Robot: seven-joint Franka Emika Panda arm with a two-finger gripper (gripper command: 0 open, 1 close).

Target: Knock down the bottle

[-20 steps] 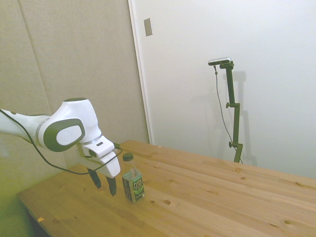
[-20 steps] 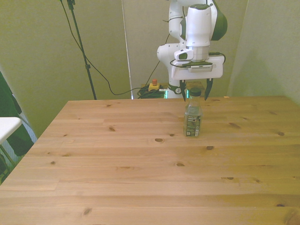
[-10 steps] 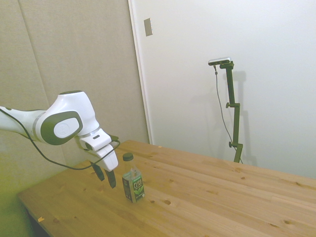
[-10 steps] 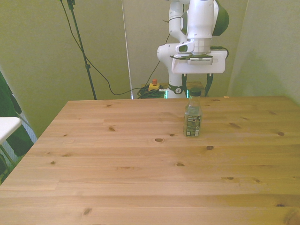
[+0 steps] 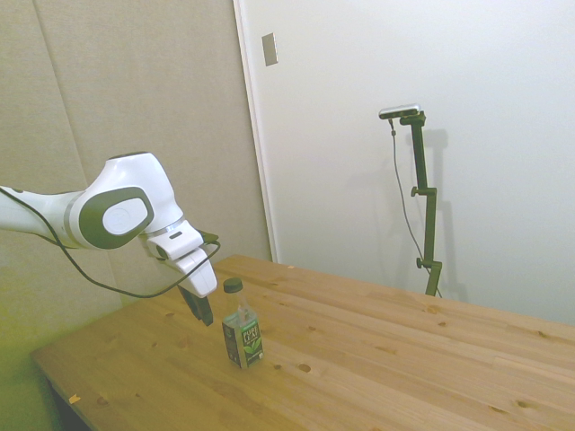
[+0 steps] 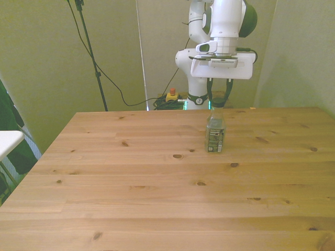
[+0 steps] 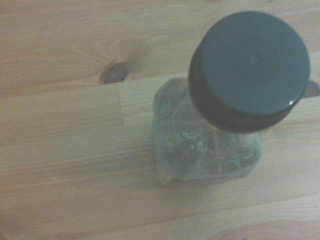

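Note:
The bottle (image 5: 243,338) stands upright on the wooden table (image 5: 377,359); it is clear and squarish, with a dark cap and a dark green label. In the front view the bottle (image 6: 215,134) is right of the middle, toward the far edge. My gripper (image 5: 200,308) hangs just beside it on the arm's side, at about cap height, apart from it. In the front view my gripper (image 6: 219,96) is open behind the bottle's top, fingers spread wider than the cap. The wrist view looks down on the bottle (image 7: 249,67) and its cap from close by.
Bare wood surrounds the bottle on all sides. The table's far edge (image 6: 157,111) lies close behind the bottle in the front view. A red-topped button box (image 6: 170,94) and cables sit on the floor behind the table.
The gripper has risen from near the tabletop to about cap height, still behind the bottle. The bottle has not moved.

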